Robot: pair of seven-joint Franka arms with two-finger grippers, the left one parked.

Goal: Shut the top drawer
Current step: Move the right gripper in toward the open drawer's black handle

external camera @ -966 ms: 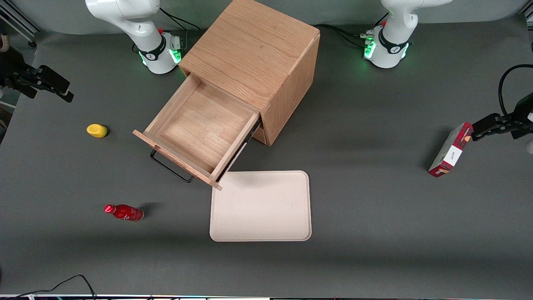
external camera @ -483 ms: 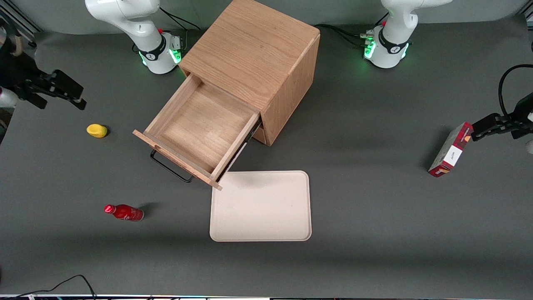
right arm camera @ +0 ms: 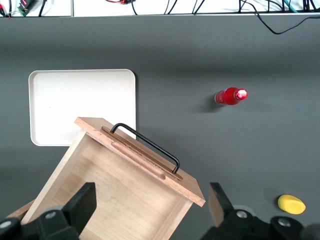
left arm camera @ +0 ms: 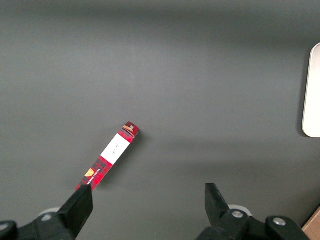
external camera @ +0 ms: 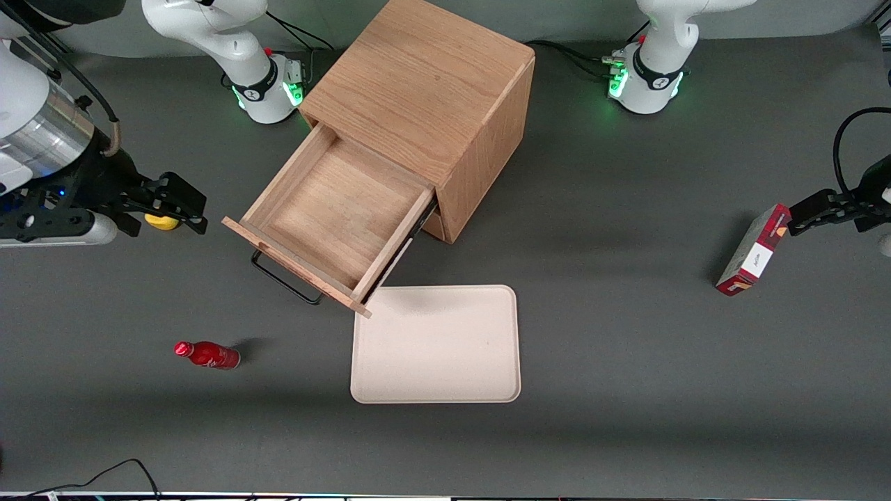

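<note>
The top drawer [external camera: 334, 216] of the light-oak cabinet [external camera: 424, 83] is pulled far out and is empty inside. Its flat front carries a thin black wire handle [external camera: 282, 278] on the side nearest the front camera. In the right wrist view the drawer [right arm camera: 120, 190] and its handle [right arm camera: 147, 145] show from above. My right gripper [external camera: 182, 207] is open and empty. It hovers high beside the drawer, toward the working arm's end of the table, partly over the yellow object.
A cream tray [external camera: 436, 344] lies flat just in front of the drawer front. A red bottle [external camera: 207, 355] stands upright nearer the front camera. A yellow object [external camera: 163, 222] lies beside the drawer under the gripper. A red box [external camera: 753, 250] stands toward the parked arm's end.
My right gripper has moved from the table's edge toward the drawer and nearer the front camera, and now covers part of the yellow object. The drawer has not moved.
</note>
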